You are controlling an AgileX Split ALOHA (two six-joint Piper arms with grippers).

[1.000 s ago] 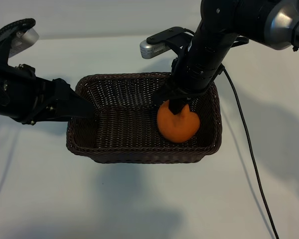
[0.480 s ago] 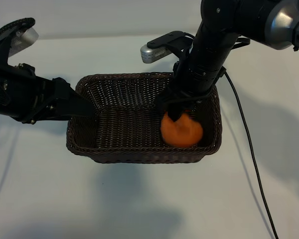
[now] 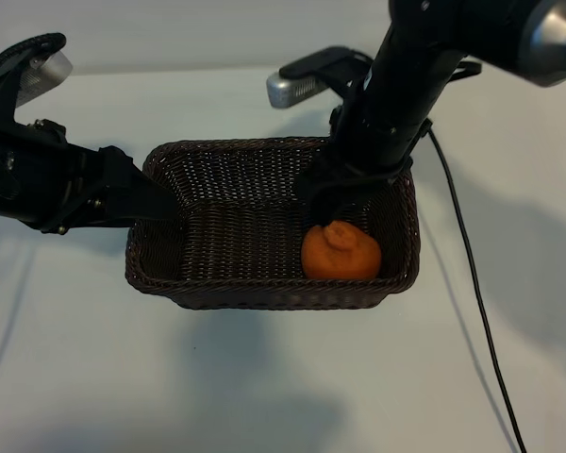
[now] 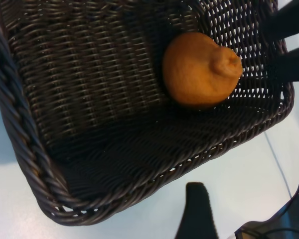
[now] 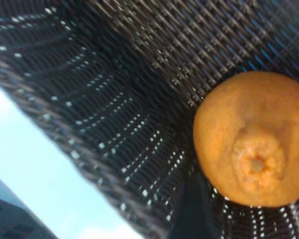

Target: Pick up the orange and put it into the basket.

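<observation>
The round, lumpy, matte-skinned orange (image 3: 340, 252) lies on the floor of the large dark brown woven wicker basket (image 3: 160, 274), in the end under the right arm and close against that end wall, its puckered bump facing up. The right gripper (image 3: 332, 200) hangs just above the orange with its fingers parted and nothing between them; the fruit is free of it. The left gripper (image 3: 156, 203) sits at the far end of the basket from the orange, jaws wide and empty, one finger reaching over the rim. By my reading the placing step is done. Next, the right arm needs only to lift clear of the basket without nudging the fruit.
</observation>
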